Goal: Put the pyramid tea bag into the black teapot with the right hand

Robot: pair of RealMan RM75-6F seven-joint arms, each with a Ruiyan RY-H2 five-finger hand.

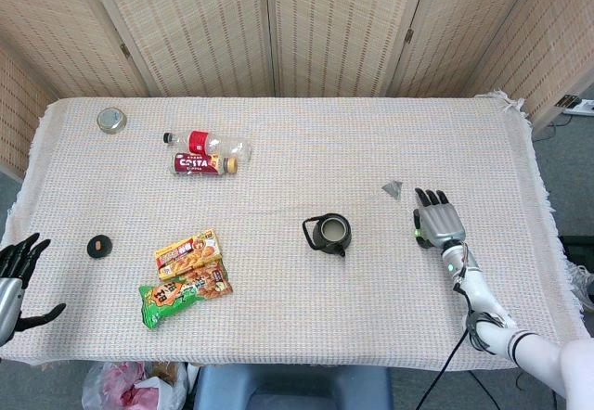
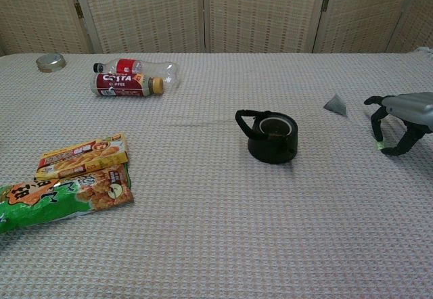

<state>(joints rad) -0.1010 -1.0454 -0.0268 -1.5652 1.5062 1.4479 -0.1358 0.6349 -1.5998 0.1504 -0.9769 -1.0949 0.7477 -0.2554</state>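
In the head view, the right hand (image 1: 438, 218) hovers with fingers spread, a small green item between thumb and index finger. The grey pyramid tea bag (image 1: 393, 187) lies just beyond it to its left; the lidless black teapot (image 1: 329, 234) sits further left on the woven cloth (image 1: 306, 150).

In the chest view, its fingers (image 2: 377, 119) arch downward, and bare cloth separates hand from teapot (image 2: 270, 135).

The left hand (image 1: 13, 275) hovers open by the table's corner.

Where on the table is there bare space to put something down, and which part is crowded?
The widest bare patch lies behind the black teapot, between the bottles and the pyramid tea bag. The near strip in front of the teapot, between the snack packs and the right robot hand, is bare too. The left side is crowded: bottles, snack packs, small black disc.
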